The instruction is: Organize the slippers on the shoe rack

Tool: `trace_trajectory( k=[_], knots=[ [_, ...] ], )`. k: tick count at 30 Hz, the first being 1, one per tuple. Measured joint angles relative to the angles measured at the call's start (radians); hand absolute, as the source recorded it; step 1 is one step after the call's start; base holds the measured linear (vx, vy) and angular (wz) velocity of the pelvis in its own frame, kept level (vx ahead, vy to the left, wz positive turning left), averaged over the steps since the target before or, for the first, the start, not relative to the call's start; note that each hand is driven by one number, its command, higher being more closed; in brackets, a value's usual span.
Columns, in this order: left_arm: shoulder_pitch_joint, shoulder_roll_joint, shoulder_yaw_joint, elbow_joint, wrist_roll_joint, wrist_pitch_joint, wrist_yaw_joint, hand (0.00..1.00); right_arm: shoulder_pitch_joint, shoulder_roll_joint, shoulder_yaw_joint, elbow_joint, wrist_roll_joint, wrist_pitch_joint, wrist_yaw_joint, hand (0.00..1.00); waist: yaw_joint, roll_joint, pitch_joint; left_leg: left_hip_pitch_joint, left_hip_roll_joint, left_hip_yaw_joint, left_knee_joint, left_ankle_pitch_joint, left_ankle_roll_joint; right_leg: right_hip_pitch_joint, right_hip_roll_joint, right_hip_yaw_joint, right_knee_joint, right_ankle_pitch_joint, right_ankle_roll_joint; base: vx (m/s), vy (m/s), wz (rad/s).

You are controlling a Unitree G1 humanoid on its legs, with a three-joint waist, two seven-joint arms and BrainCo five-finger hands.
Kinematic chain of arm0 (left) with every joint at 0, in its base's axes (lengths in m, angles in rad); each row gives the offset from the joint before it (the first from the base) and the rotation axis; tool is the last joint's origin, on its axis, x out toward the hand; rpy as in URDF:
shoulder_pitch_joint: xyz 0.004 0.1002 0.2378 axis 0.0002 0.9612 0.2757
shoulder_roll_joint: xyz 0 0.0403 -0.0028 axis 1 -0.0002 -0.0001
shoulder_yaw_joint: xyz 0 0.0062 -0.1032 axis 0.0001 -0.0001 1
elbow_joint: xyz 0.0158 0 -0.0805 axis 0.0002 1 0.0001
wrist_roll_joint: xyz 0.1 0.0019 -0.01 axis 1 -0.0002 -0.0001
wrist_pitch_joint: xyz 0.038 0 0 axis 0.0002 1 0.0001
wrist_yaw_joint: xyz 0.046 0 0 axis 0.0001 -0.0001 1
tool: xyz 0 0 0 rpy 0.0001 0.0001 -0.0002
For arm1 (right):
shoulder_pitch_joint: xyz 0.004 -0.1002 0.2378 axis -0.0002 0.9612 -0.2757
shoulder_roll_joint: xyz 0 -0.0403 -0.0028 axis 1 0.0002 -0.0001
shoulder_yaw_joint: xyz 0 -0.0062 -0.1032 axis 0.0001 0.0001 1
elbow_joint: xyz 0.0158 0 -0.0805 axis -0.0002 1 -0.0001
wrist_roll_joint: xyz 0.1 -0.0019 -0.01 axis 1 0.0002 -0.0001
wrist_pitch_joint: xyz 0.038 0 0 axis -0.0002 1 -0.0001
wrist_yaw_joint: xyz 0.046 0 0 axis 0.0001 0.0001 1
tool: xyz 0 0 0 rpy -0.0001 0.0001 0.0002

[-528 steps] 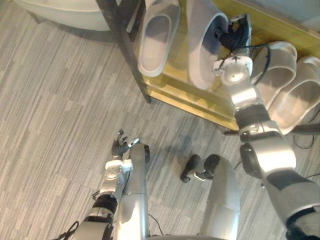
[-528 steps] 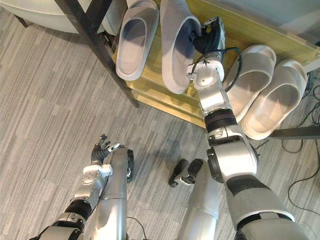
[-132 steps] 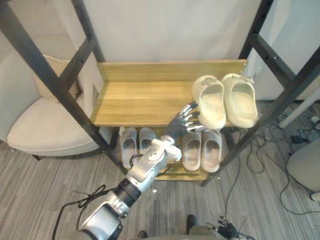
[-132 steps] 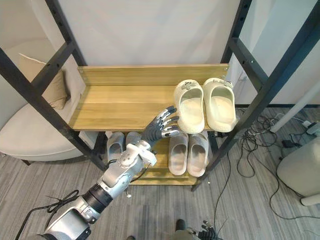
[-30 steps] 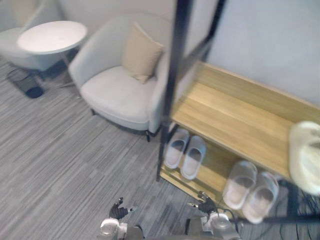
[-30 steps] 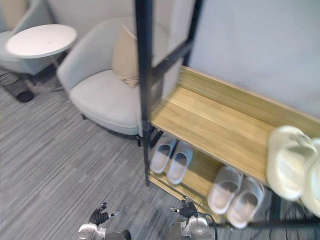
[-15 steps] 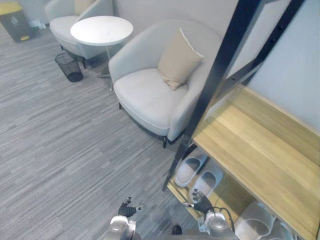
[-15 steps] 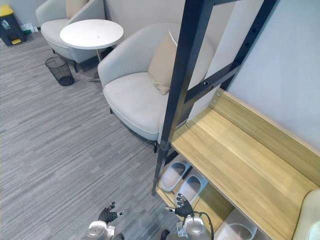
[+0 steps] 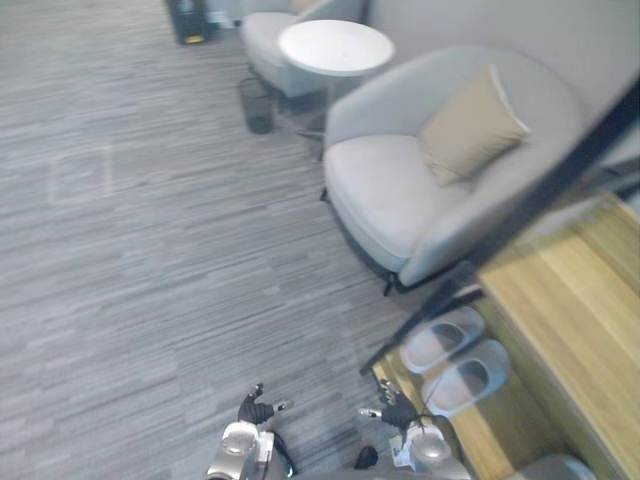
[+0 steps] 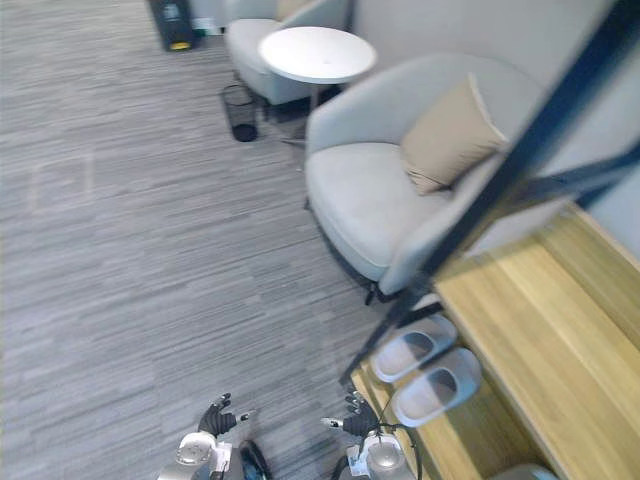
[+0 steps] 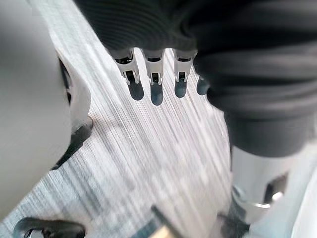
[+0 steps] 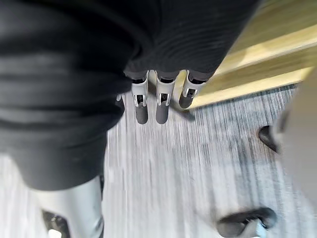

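- Most of the ground in both eye views was grey striped carpet (image 9: 150, 250), running from the far wall to the robot's hands.
- One shoe rack (image 9: 570, 300) of pale wooden shelves in a black frame stood on the robot's right. The right eye view took in more of its upper shelf and a long black upright crossing the wall.
- One grey armchair (image 9: 390, 190) stood just beside the rack's left end, and a second armchair (image 9: 275, 30) stood further back.
- One round white table (image 10: 317, 53) stood between the two chairs.
- One beige cushion (image 9: 470, 125) leaned against the back of the nearer armchair.
- Two grey slippers (image 9: 468, 376) lay side by side on the rack's lower shelf at its left end, touching or nearly so. The edge of a further pale slipper (image 9: 552, 468) showed at the shelf's other end.
- One dark wire basket (image 10: 239, 110) stood on the carpet near the table, and a dark bin (image 9: 187, 20) stood by the far wall.
- Left hand (image 9: 255, 408) hung low over the carpet, well apart from the slippers. Its wrist view showed the fingers (image 11: 156, 91) straight and empty, with carpet beyond them.
- Right hand (image 9: 398, 410) hung low near the rack's front corner. Its wrist view showed the fingers (image 12: 162, 106) likewise straight and holding nothing, with the rack's wooden edge beyond them.
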Motion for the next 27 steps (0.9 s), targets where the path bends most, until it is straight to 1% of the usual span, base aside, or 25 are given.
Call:
trace_trajectory(
  k=[1, 2, 3, 5, 6, 7, 8, 9, 10, 12, 14, 15, 17, 18, 19, 20, 21, 22, 23, 24, 25, 26, 27],
  knots=[
    [-0.001, -0.004, -0.002, 0.006, 0.000, 0.001, -0.001, 0.00, -0.007, -0.011, -0.010, 0.003, 0.000, 0.005, -0.001, 0.00, 0.005, 0.033, 0.011, -0.013, -0.003, -0.028, 0.020, 0.010, -0.014, 0.017, 0.000, -0.019, 0.018, -0.001, 0.036, 0.04, 0.208, 0.89],
    [0.000, -0.001, -0.005, 0.008, 0.001, 0.003, -0.002, 0.00, -0.012, -0.008, -0.024, 0.002, 0.000, 0.007, -0.002, 0.00, -0.010, 0.017, 0.004, -0.009, -0.062, -0.057, -0.029, 0.025, -0.002, 0.016, -0.020, -0.004, 0.010, 0.000, 0.042, 0.05, 0.248, 1.22],
    [0.008, 0.000, -0.005, 0.007, 0.001, 0.002, -0.001, 0.00, -0.014, -0.010, -0.038, 0.003, -0.001, 0.007, -0.001, 0.00, -0.023, 0.006, -0.004, 0.006, -0.130, -0.081, -0.098, 0.039, 0.010, 0.020, -0.053, -0.003, 0.019, 0.000, 0.043, 0.05, 0.259, 1.16],
    [0.009, 0.006, -0.003, 0.004, 0.002, 0.000, -0.003, 0.00, -0.035, -0.017, -0.040, 0.027, -0.003, 0.009, 0.000, 0.00, -0.016, 0.015, 0.000, 0.028, -0.191, -0.105, -0.152, 0.058, 0.041, -0.007, -0.089, 0.015, 0.101, 0.001, 0.047, 0.12, 0.297, 0.74],
    [0.027, 0.016, -0.003, 0.006, 0.002, 0.001, -0.003, 0.00, -0.054, -0.013, -0.040, 0.042, -0.003, 0.009, 0.002, 0.00, -0.011, 0.033, 0.011, 0.070, -0.222, -0.130, -0.199, 0.065, 0.053, -0.033, -0.094, 0.053, 0.214, -0.026, 0.028, 0.12, 0.206, 0.38],
    [0.030, 0.018, -0.004, 0.006, 0.002, 0.001, -0.003, 0.00, -0.054, -0.011, -0.040, 0.042, -0.003, 0.009, 0.003, 0.00, -0.011, 0.037, 0.012, 0.077, -0.225, -0.139, -0.207, 0.067, 0.053, -0.042, -0.085, 0.076, 0.236, -0.034, 0.026, 0.14, 0.184, 0.47],
    [0.034, 0.026, -0.004, 0.006, 0.002, 0.001, -0.003, 0.00, -0.054, -0.008, -0.039, 0.043, -0.002, 0.009, 0.004, 0.00, -0.014, 0.042, 0.011, 0.094, -0.234, -0.162, -0.231, 0.075, 0.053, -0.062, -0.061, 0.128, 0.281, -0.050, 0.026, 0.15, 0.128, 0.81],
    [0.034, 0.042, -0.003, 0.006, 0.002, 0.000, -0.003, 0.00, -0.058, -0.003, -0.039, 0.043, -0.002, 0.009, 0.004, 0.00, -0.021, 0.041, 0.012, 0.129, -0.249, -0.214, -0.283, 0.101, 0.046, -0.100, -0.004, 0.212, 0.325, -0.082, 0.030, 0.19, 0.142, 0.86],
    [0.034, 0.044, -0.003, 0.006, 0.002, 0.000, -0.003, 0.00, -0.058, -0.003, -0.039, 0.044, -0.002, 0.009, 0.004, 0.00, -0.023, 0.041, 0.012, 0.134, -0.250, -0.223, -0.291, 0.105, 0.045, -0.108, 0.006, 0.222, 0.328, -0.086, 0.027, 0.16, 0.083, 0.92],
    [0.030, 0.049, -0.003, 0.005, 0.002, -0.001, -0.003, 0.00, -0.063, -0.003, -0.040, 0.043, 0.000, 0.009, 0.004, 0.00, -0.029, 0.041, 0.017, 0.153, -0.251, -0.283, -0.322, 0.119, 0.038, -0.159, 0.054, 0.258, 0.327, -0.089, 0.024, 0.13, -0.002, 0.82],
    [0.017, 0.045, -0.003, 0.005, 0.002, -0.002, -0.003, 0.00, -0.070, -0.003, -0.040, 0.043, 0.001, 0.008, 0.004, 0.00, -0.032, 0.037, 0.033, 0.180, -0.250, -0.348, -0.346, 0.127, 0.026, -0.200, 0.087, 0.279, 0.297, -0.081, 0.011, 0.14, -0.061, 0.93],
    [0.012, 0.043, -0.003, 0.005, 0.002, -0.002, -0.004, 0.00, -0.073, -0.003, -0.040, 0.043, 0.001, 0.007, 0.003, 0.00, -0.035, 0.038, 0.040, 0.191, -0.250, -0.381, -0.352, 0.128, 0.023, -0.220, 0.101, 0.293, 0.274, -0.070, -0.005, 0.17, -0.112, 0.93],
    [0.018, 0.038, -0.002, 0.006, 0.001, -0.002, -0.004, 0.00, -0.081, -0.003, -0.040, 0.043, 0.001, 0.006, 0.004, 0.00, -0.036, 0.024, 0.049, 0.226, -0.253, -0.442, -0.363, 0.121, 0.000, -0.233, 0.117, 0.315, 0.216, -0.033, -0.036, 0.19, -0.143, 0.95],
    [0.025, 0.039, 0.000, 0.006, 0.001, -0.003, -0.004, 0.00, -0.078, 0.000, -0.040, 0.043, 0.001, 0.006, 0.004, 0.00, -0.036, 0.014, 0.050, 0.239, -0.258, -0.465, -0.361, 0.113, -0.012, -0.233, 0.115, 0.318, 0.193, -0.003, -0.050, 0.23, -0.204, 0.83],
    [0.035, 0.041, 0.002, 0.006, 0.001, -0.003, -0.004, 0.00, -0.071, 0.002, -0.040, 0.043, 0.001, 0.005, 0.005, 0.00, -0.036, -0.005, 0.047, 0.248, -0.269, -0.487, -0.354, 0.097, -0.031, -0.230, 0.102, 0.318, 0.176, 0.036, -0.068, 0.30, -0.261, 0.75],
    [0.044, 0.030, 0.021, 0.009, 0.000, -0.004, -0.006, 0.00, -0.065, -0.012, -0.043, 0.042, 0.001, 0.003, 0.005, 0.00, -0.039, 0.002, 0.040, 0.245, -0.250, -0.503, -0.318, 0.066, -0.061, -0.217, 0.106, 0.296, 0.199, 0.007, -0.079, 0.29, -0.228, 0.61],
    [0.050, 0.021, 0.038, 0.002, -0.004, -0.010, -0.007, 0.00, -0.066, -0.021, -0.043, 0.042, 0.000, 0.003, 0.005, 0.00, -0.036, 0.015, 0.037, 0.237, -0.230, -0.510, -0.281, 0.041, -0.078, -0.207, 0.119, 0.285, 0.188, -0.009, -0.087, 0.32, -0.213, 0.44],
    [0.056, 0.017, 0.046, 0.001, -0.018, -0.010, -0.009, 0.00, -0.078, -0.022, -0.043, 0.042, 0.000, 0.003, 0.005, 0.00, -0.033, 0.028, 0.041, 0.198, -0.210, -0.505, -0.194, 0.021, -0.105, -0.190, 0.124, 0.265, 0.172, -0.020, -0.097, 0.33, -0.221, 0.36],
    [0.054, 0.009, 0.068, -0.007, -0.024, -0.010, -0.021, 0.00, -0.085, -0.026, -0.043, 0.042, 0.000, 0.002, 0.005, 0.00, -0.038, 0.041, 0.052, 0.110, -0.171, -0.478, 0.004, 0.004, -0.145, -0.153, 0.136, 0.248, 0.137, -0.020, -0.108, 0.32, -0.219, 0.31],
    [0.053, 0.002, 0.083, -0.014, -0.032, -0.010, -0.024, 0.00, -0.084, -0.031, -0.043, 0.043, 0.000, 0.002, 0.005, 0.00, -0.036, 0.052, 0.061, 0.073, -0.139, -0.460, 0.119, 0.005, -0.176, -0.117, 0.148, 0.238, 0.117, -0.020, -0.114, 0.33, -0.191, 0.21],
    [0.055, -0.006, 0.108, -0.024, -0.039, -0.011, -0.025, 0.00, -0.084, -0.037, -0.041, 0.044, 0.000, 0.003, 0.005, 0.00, -0.030, 0.063, 0.071, 0.034, -0.086, -0.418, 0.262, 0.000, -0.196, -0.053, 0.164, 0.232, 0.083, -0.023, -0.124, 0.37, -0.124, -0.03],
    [0.056, -0.005, 0.119, -0.026, -0.041, -0.012, -0.024, 0.00, -0.076, -0.039, -0.041, 0.045, 0.000, 0.003, 0.004, 0.00, -0.027, 0.061, 0.076, 0.027, -0.045, -0.364, 0.337, -0.005, -0.188, 0.006, 0.166, 0.236, 0.050, -0.025, -0.128, 0.36, -0.091, -0.09],
    [0.057, -0.004, 0.120, -0.026, -0.049, -0.013, -0.024, 0.00, -0.073, -0.040, -0.042, 0.044, 0.000, 0.002, 0.003, 0.00, -0.022, 0.056, 0.077, 0.008, -0.022, -0.331, 0.362, -0.014, -0.172, 0.045, 0.162, 0.239, 0.021, -0.026, -0.128, 0.34, -0.037, -0.14]
  ],
)
